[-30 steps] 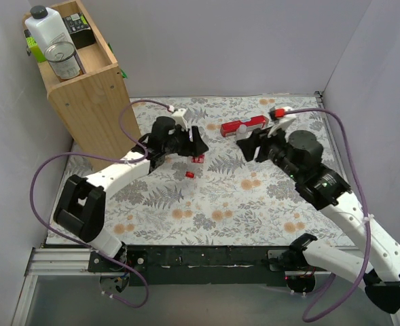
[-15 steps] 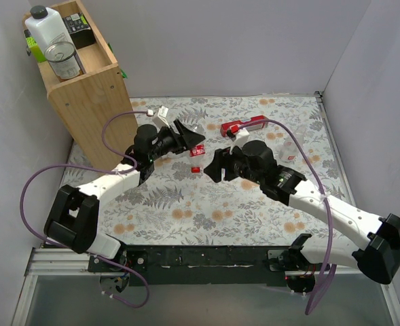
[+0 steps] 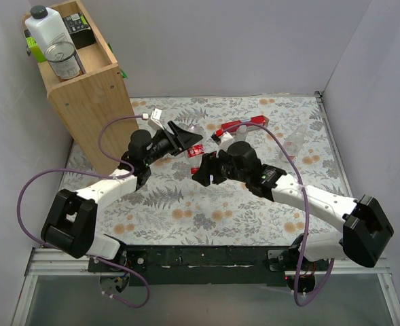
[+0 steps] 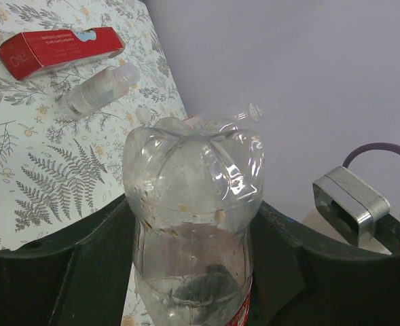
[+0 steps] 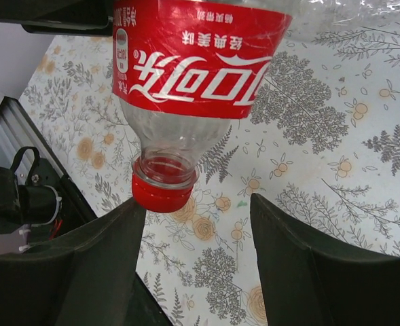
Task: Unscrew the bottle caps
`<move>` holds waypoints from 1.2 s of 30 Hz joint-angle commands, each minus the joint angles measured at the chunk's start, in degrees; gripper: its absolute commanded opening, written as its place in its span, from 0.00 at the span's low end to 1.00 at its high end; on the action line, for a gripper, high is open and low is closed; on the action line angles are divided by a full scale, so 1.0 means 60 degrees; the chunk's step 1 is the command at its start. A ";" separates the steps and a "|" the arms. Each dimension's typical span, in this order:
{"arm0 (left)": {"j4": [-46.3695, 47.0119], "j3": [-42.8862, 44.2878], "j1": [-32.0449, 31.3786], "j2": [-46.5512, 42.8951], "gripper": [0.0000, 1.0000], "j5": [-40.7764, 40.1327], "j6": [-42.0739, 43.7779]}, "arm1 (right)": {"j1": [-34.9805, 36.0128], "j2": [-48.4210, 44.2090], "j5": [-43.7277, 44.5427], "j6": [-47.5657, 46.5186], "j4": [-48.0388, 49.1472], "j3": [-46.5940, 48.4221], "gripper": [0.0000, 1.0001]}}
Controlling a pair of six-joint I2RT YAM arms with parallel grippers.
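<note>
Top view, left hand (image 3: pixel 190 139): clamped on a clear plastic bottle with a red label (image 3: pixel 195 150), which it holds above the middle of the floral-patterned worktop (image 3: pixel 254 204).
Top view, small round red plastic screw cap (image 3: pixel 195 169): on the near end of the held bottle, right at the right hand.
Top view, right hand (image 3: pixel 200 171): at the cap. The gap between its fingers cannot be read from here.
Top view, long red rectangular box (image 3: pixel 242 126): lies on the far part of the worktop, behind the right arm.
Top view, second clear plastic bottle (image 3: pixel 293 144): rests on the worktop to the right, well apart from both hands.
Top view, open wooden crate (image 3: pixel 84 81): stands at the far left corner, with a white plastic jug (image 3: pixel 42 28) and a tin can (image 3: pixel 64 61) inside.

Left wrist view, left hand (image 4: pixel 193 231): its black fingers (image 4: pixel 84 272) press on both sides of the held bottle (image 4: pixel 193 183), whose lobed base faces the camera.
Left wrist view, beyond: the box (image 4: pixel 60 47) lies flat on the worktop (image 4: pixel 23 170), and a small bottle (image 4: pixel 94 94) stands upright near it.

Right wrist view, right hand (image 5: pixel 196 217): its fingers (image 5: pixel 308 272) are spread apart, one on each side of the cap.
Right wrist view, cap (image 5: pixel 161 195): seated on the neck of the held bottle (image 5: pixel 193 68). It is close to the finger at the picture's left, and contact there cannot be told. A wide gap separates it from the other finger.
Right wrist view, worktop (image 5: pixel 322 136): lies behind the bottle.
</note>
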 commanded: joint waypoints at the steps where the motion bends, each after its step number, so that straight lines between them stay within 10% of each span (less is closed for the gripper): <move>1: 0.0521 -0.0216 0.0042 -0.0469 0.53 0.0225 -0.0261 | 0.0057 0.0308 -0.0299 -0.0054 0.0696 0.0577 0.70; 15: 0.0814 -0.0407 0.0042 -0.0484 0.53 0.0342 -0.0437 | 0.0057 0.0734 -0.0109 -0.0201 0.0594 0.0988 0.66; 20: 0.0887 -0.0465 0.0042 -0.0527 0.54 0.0372 -0.0452 | 0.0042 0.0895 -0.0022 -0.0055 0.0637 0.0930 0.42; 24: 0.0902 -0.0422 0.0027 -0.0557 0.83 0.0518 -0.0306 | 0.0057 0.0632 0.0344 -0.0054 0.0362 0.0885 0.02; 25: 0.0888 -0.0392 0.0027 -0.0571 0.98 0.0533 -0.0247 | 0.0042 0.0486 0.0505 -0.0084 0.0171 0.0914 0.01; 36: -0.0780 0.0354 0.0027 -0.1435 0.98 -0.0009 0.2093 | -0.0558 -0.1564 -0.0620 -0.0611 -0.4646 0.0854 0.01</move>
